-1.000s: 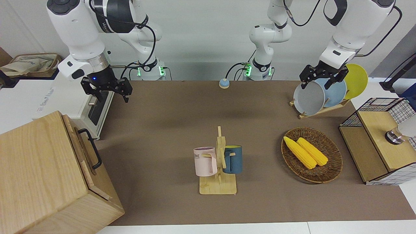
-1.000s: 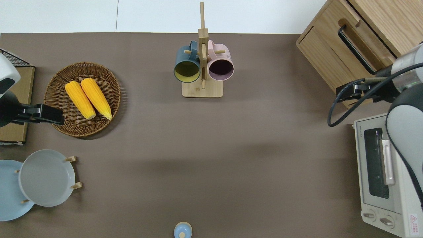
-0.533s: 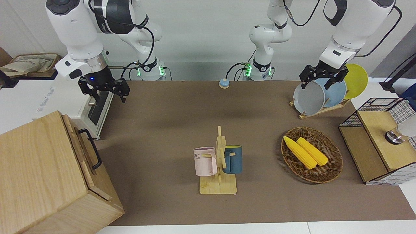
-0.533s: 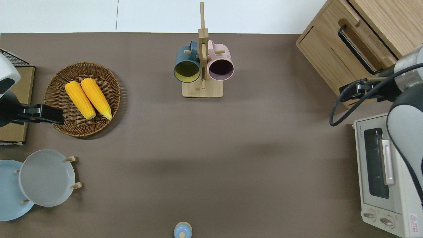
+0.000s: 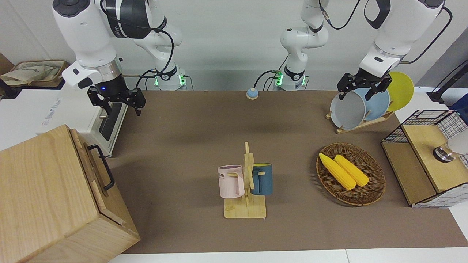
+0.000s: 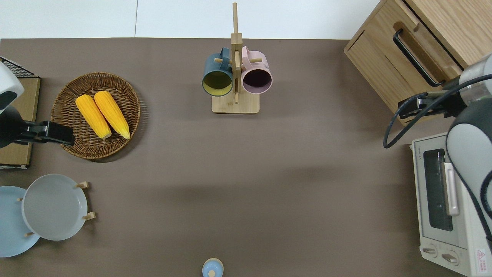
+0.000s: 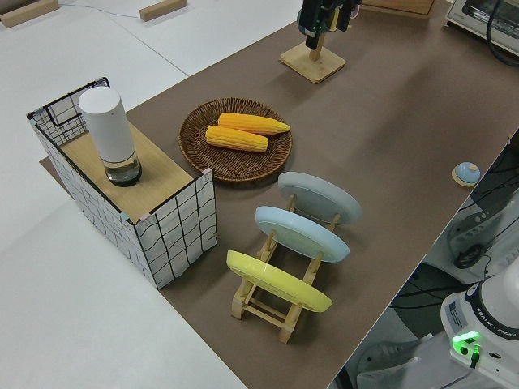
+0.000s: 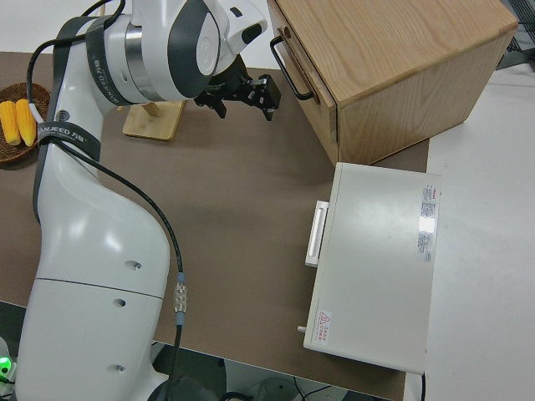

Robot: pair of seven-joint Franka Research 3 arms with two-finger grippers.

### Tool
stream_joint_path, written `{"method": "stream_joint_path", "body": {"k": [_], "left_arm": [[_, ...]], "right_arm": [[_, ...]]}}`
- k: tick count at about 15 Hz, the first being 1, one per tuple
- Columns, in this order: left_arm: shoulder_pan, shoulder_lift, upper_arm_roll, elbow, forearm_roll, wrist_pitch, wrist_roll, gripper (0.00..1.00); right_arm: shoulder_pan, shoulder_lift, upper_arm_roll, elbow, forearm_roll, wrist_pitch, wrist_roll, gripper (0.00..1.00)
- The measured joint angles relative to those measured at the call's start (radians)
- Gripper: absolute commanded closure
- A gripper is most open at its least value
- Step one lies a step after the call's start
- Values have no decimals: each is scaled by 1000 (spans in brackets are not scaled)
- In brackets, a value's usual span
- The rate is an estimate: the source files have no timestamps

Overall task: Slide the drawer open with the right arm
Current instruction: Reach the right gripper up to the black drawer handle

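Observation:
The light-wood drawer (image 5: 91, 175) is shut in the big wooden cabinet (image 5: 47, 190) at the right arm's end of the table. Its black bar handle (image 5: 104, 168) faces the table's middle, and it shows in the overhead view (image 6: 413, 57) and the right side view (image 8: 292, 71). My right gripper (image 5: 121, 109) is open and empty, up in the air. In the overhead view it (image 6: 407, 109) is over the table by the cabinet's corner nearest the robots, apart from the handle. It also shows in the right side view (image 8: 245, 104). The left arm is parked.
A white toaster oven (image 6: 442, 200) stands nearer to the robots than the cabinet. A wooden mug stand (image 6: 235, 104) with two mugs is mid-table. A wicker basket (image 6: 127, 127) with two corn cobs, a plate rack (image 5: 360, 122) and a wire-mesh box (image 5: 420, 160) are toward the left arm's end.
My right gripper has shifted slightly toward the right arm's end of the table and stays open. The drawer and the left arm have not moved.

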Motion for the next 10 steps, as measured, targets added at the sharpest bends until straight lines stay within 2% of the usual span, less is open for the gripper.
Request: {"method": "stream_joint_path", "body": {"k": [2, 10], "left_arm": [[0, 0, 0, 0, 0, 0, 0, 7], [0, 0, 0, 0, 0, 0, 0, 7]], "right_arm": [[14, 0, 2, 0, -66, 0, -9, 17], [146, 23, 5, 0, -430, 1, -11, 17]]}}
